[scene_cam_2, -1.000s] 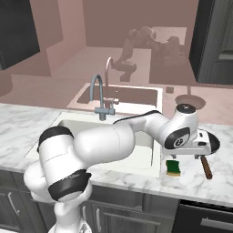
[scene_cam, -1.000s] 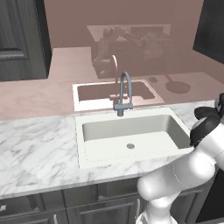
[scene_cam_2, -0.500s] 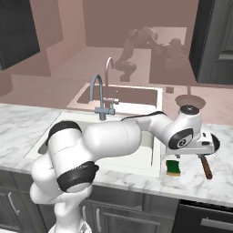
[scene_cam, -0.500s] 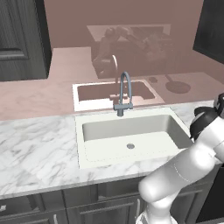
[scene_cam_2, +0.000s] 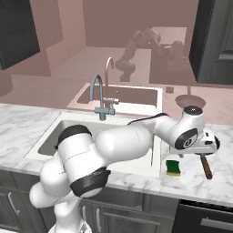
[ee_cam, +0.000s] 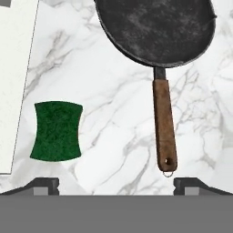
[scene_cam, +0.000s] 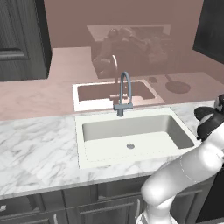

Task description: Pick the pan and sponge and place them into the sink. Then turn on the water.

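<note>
The pan (ee_cam: 154, 29) lies on the marble tabletop (ee_cam: 113, 113) right of the sink (scene_cam: 131, 135), its brown handle (ee_cam: 164, 127) now under the gripper (ee_cam: 116, 184), which has swung a little further over it, jaws wide apart and holding nothing. The sponge (ee_cam: 56, 131) sits between handle and sink rim. Nothing blocks the lift; the faucet (scene_cam: 124, 94) runs dry
</note>
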### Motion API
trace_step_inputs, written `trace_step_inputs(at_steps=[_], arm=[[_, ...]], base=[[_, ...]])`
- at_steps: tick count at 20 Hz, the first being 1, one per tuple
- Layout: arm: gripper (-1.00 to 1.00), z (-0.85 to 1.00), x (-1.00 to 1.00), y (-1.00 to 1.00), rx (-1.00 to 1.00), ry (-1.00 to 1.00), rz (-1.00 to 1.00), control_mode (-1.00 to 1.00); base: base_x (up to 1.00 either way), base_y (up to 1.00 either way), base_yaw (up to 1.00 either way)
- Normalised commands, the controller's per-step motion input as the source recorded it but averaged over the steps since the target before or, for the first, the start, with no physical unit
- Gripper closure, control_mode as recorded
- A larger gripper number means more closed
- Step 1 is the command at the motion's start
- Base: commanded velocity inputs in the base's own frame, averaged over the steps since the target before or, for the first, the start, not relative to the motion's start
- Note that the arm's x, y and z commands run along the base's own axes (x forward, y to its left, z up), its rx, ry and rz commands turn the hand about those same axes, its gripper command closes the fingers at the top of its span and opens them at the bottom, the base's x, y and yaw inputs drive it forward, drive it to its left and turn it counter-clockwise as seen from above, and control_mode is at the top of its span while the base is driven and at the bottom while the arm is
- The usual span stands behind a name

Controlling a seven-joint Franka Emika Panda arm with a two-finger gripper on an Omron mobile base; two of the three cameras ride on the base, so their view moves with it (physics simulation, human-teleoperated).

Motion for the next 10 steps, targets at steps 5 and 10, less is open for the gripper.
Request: trace_step_inputs(at_steps=[5, 10], arm=[[-1.0, -0.13, 0.09, -0.14, 0.0, 0.0, 0.01, -1.0], [-1.0, -0.16, 0.09, -0.13, 0.0, 0.0, 0.0, -1.0]], base=[[0.0, 0.0, 0.0], [0.0, 0.0, 0.0]])
